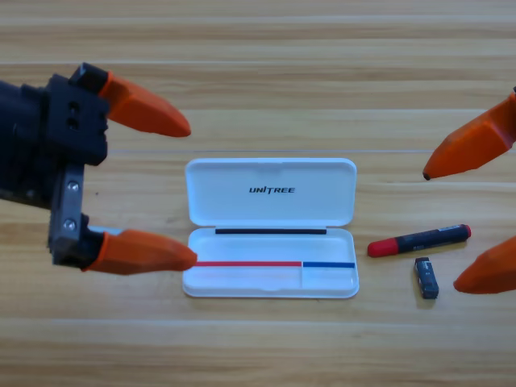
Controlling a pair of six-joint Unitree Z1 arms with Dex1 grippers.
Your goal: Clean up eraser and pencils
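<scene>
Clearly the right gripper (468,224), jaws spread wide and empty, is nearer than the left gripper (165,189) (equally agape, empty) to the red-capped pen (419,240), lying crosswise just right of the open white case (271,193), eraser (426,276) beneath it.

The counter (266,64) was made of light wood, with long boards that ran from side to side. A white case (271,228) lay open on it, near the middle, with its lid flat on the wood behind the tray. Just to the right of the case lay a pen with a red cap and a black barrel (419,240), tipped up a little at its far end. A small dark eraser (426,277) lay below the pen, close to it but not touching it.
</scene>
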